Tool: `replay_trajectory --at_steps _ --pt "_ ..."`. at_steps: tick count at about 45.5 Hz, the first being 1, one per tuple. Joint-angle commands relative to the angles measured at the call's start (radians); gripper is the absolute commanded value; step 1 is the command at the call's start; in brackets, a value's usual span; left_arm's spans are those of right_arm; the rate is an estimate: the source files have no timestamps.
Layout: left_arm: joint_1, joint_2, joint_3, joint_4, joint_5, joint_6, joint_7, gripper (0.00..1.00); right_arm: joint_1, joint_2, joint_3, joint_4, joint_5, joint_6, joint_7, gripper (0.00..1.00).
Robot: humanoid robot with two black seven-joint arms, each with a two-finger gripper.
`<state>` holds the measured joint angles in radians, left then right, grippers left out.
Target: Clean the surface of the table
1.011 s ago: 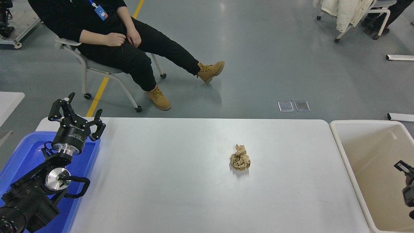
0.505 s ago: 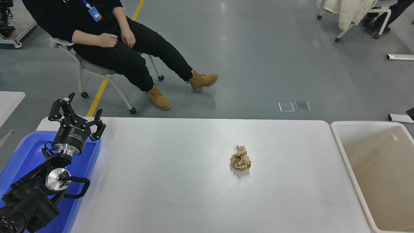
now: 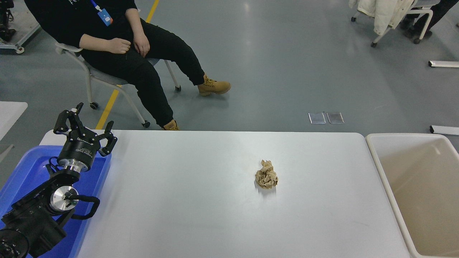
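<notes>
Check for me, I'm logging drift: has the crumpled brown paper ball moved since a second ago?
No. The crumpled brown paper ball sits at the same spot on the white table surface, equally far from the beige bin.

My right gripper, at the frame's right edge a second ago, is gone; the seated person (image 3: pixel 118 46) upper left pulls one boot (image 3: pixel 213 86) in and moves the other toward the table.

One head camera is looking down and forward from high on the robot's side of the white table (image 3: pixel 200 215), taking in nearly its whole width. The near edge of the table is running off the bottom of the picture, while beyond its far edge the grey floor (image 3: pixel 287 53) is stretching away to the top. Left of the table a blue tray (image 3: pixel 21 172) is getting cropped, and right of it a beige bin (image 3: pixel 423 200) is too. No second view is sharing this.
</notes>
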<state>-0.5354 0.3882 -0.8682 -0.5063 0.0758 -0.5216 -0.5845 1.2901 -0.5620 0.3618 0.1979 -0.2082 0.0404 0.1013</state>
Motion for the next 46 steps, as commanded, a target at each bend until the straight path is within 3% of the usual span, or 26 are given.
replay_trajectory --at_steps 1,10,20,31,46 --pt "0.000 0.000 0.000 0.000 0.001 0.000 0.000 1.00 0.020 -0.039 0.388 0.230 0.056 0.071 0.001 0.99" --pt "0.000 0.000 0.000 0.000 0.001 0.000 0.000 1.00 -0.139 -0.052 0.562 0.399 0.056 0.115 0.018 0.99" --pt "0.000 0.000 0.000 0.000 0.001 0.000 0.000 1.00 -0.328 0.005 0.589 0.394 0.056 0.116 0.073 0.99" --pt "0.000 0.000 0.000 0.000 0.001 0.000 0.000 1.00 -0.529 0.086 0.598 0.383 0.055 0.157 0.198 0.99" --pt "0.000 0.000 0.000 0.000 -0.001 0.000 0.000 1.00 -0.666 0.168 0.585 0.331 0.044 0.214 0.255 0.99"
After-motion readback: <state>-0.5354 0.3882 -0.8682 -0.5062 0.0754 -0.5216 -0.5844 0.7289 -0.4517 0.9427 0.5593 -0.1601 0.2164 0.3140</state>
